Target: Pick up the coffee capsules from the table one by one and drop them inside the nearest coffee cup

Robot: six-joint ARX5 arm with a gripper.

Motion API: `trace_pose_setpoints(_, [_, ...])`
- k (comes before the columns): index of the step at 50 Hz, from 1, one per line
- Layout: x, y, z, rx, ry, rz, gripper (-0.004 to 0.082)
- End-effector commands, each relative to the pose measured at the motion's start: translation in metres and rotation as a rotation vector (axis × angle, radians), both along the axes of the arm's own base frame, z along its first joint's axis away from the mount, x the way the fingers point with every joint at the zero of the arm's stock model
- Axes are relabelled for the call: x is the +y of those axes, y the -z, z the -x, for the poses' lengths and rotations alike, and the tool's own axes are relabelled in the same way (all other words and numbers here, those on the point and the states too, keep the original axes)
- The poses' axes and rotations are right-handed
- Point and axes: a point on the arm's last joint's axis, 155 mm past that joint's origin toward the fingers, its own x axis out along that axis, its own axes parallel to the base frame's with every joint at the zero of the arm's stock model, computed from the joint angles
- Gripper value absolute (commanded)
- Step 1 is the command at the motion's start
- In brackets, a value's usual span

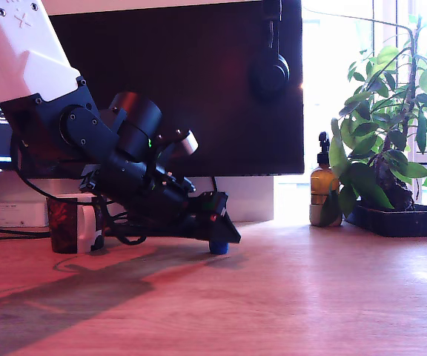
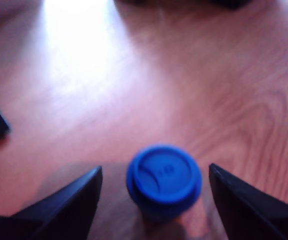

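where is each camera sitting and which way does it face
Exterior view: low at desk height, facing the monitor and plant; shows the arm, its gripper over the blue capsule, mug behind.
Wrist view: on the wrist, looking down at the table; both fingers flank the capsule.
Shared: capsule, gripper, table.

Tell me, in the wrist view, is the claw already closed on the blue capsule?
No. The claw is open: the blue capsule stands on the table between its two fingers, with a clear gap on each side.
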Motion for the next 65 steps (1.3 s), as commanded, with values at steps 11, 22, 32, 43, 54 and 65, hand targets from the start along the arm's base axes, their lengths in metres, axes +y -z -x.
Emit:
trace_pose_setpoints(11, [-0.002, 0.019, 0.007, 0.042, 0.021, -0.010, 0.0412])
trace_pose_setpoints(22, [-0.003, 0.015, 0.005, 0.026, 0.022, 0.000, 0.0195])
trace_pose_setpoints(32, [-0.005, 0.010, 0.003, 0.006, 0.022, 0.012, 0.0195])
trace_pose_setpoints(43, [-0.004, 0.007, 0.005, 0.012, 0.025, 0.010, 0.0195])
trace_pose_setpoints(54, [-0.003, -0.016, 0.014, 0.034, 0.040, 0.009, 0.0196])
trace_pose_setpoints(65, [0.005, -0.035, 0.028, 0.081, 0.046, -0.014, 0.0196])
